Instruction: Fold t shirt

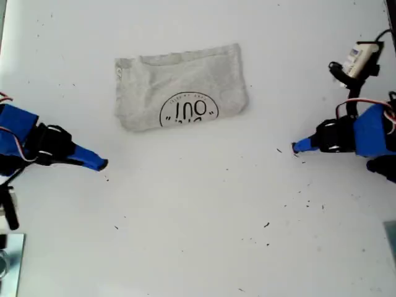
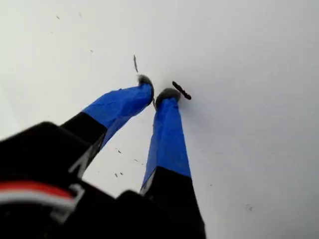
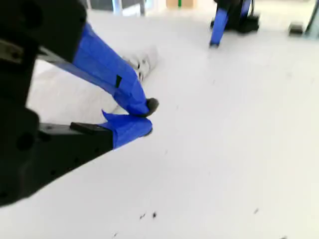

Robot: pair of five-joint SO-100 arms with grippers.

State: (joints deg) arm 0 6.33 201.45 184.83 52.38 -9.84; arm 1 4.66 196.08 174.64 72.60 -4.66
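The t shirt (image 1: 185, 77) lies folded into a grey rectangle at the back middle of the white table (image 1: 198, 235). Half of its black circular print (image 1: 189, 112) shows at the near edge; no orange sleeves show. My second gripper (image 1: 100, 164) is shut and holds nothing, at the exterior view's left, in front of the shirt's corner and apart from it. In its wrist view the gripper (image 3: 148, 117) has the shirt (image 3: 55, 92) behind it. My first gripper (image 1: 296, 147) at the exterior view's right is shut on nothing, its tips (image 2: 155, 94) down at the bare table.
A white and black device with cables (image 1: 357, 60) stands at the exterior view's upper right. A metal piece (image 1: 9, 260) sits at that view's lower left corner. Small dark specks (image 1: 266, 224) dot the table. The first arm (image 3: 222, 22) shows far across the table in the second wrist view.
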